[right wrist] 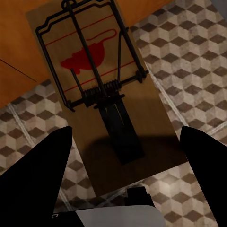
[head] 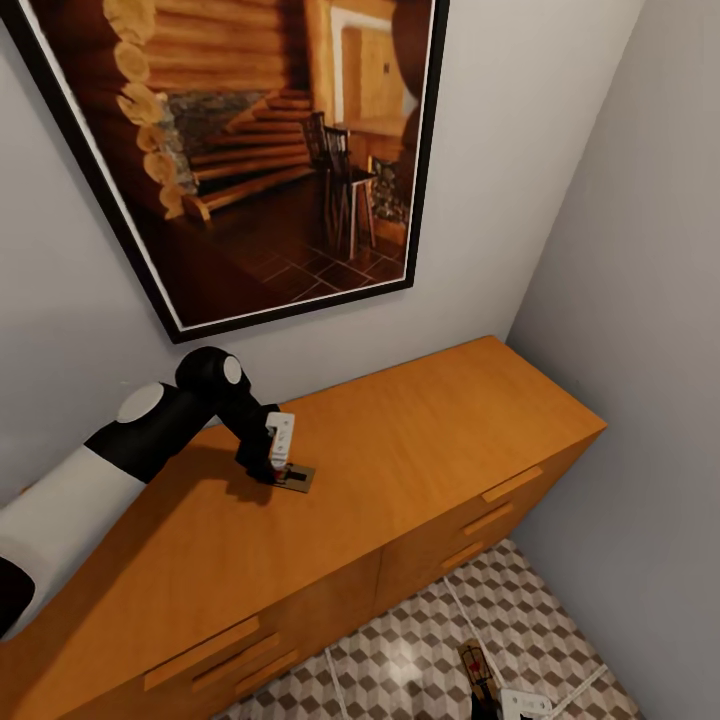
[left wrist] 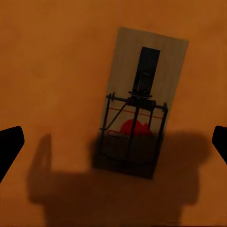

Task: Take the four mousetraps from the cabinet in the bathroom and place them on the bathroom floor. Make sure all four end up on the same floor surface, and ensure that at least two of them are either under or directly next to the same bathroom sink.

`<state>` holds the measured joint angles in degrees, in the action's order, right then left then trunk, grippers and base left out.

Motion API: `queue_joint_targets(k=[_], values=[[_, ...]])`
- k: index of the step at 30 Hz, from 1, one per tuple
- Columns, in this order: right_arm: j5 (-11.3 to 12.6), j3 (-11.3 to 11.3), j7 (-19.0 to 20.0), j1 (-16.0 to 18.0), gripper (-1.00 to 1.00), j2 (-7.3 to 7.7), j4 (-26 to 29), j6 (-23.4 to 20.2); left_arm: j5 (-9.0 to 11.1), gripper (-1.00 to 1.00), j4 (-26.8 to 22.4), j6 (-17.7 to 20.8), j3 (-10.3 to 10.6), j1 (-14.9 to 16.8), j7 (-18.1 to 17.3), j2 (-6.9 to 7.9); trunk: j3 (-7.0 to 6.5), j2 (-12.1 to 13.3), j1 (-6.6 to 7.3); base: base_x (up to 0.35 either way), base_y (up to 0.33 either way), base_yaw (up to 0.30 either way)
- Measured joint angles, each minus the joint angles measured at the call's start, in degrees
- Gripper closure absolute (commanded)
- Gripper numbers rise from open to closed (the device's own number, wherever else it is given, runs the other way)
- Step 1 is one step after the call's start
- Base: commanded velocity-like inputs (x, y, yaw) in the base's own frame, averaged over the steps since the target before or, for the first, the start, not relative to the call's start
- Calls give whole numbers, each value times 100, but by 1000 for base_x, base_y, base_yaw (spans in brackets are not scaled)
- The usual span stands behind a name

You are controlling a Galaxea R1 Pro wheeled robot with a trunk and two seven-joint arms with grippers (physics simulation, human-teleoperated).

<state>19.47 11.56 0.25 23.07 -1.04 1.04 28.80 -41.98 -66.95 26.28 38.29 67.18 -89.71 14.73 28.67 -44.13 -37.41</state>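
A flat wooden mousetrap [left wrist: 139, 101] with black wire and a red mouse print lay on the smooth orange cabinet [head: 420, 430], the left tool [head: 281, 472] spread wide above it. The right tool [right wrist: 125, 156] gripped a second trap [right wrist: 94, 85] over the cube-patterned floor [head: 420, 650].

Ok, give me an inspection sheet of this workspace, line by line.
Surface: cabinet flat orange-brown top, drawers with bar handles in front.
Job's things: one mousetrap lies flat on the cabinet top; a second mousetrap is over the cube-patterned bathroom floor.
Clutter: nothing seen.
Grippers: left gripper right above the cabinet-top mousetrap, jaws spread wide to either side of it; right gripper over the floor, jaws either side of the second mousetrap, grip cannot be told.
Cables: nothing seen.
Surroundings: framed picture of a log interior on the wall; room corner at right.
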Motion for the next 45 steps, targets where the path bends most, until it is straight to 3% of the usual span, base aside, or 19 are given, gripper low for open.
queue_joint_targets(k=[24, 34, 45], values=[[1, 0, -8, 0, 100, 0, 0, 0, 41, -100, 79, -590, -17, -18, -4, 117, 0, 0, 0, 0, 0, 0], [1, 0, -9, 0, 100, 0, 0, 0, 46, -100, 138, -609, 11, -18, -4, 74, 0, 0, 0, 0, 0, 0], [1, 0, -8, 0, 100, 0, 0, -1, 46, -100, 163, -606, 206, -18, -4, -24, 0, 0, 0, 0, 0, 0]])
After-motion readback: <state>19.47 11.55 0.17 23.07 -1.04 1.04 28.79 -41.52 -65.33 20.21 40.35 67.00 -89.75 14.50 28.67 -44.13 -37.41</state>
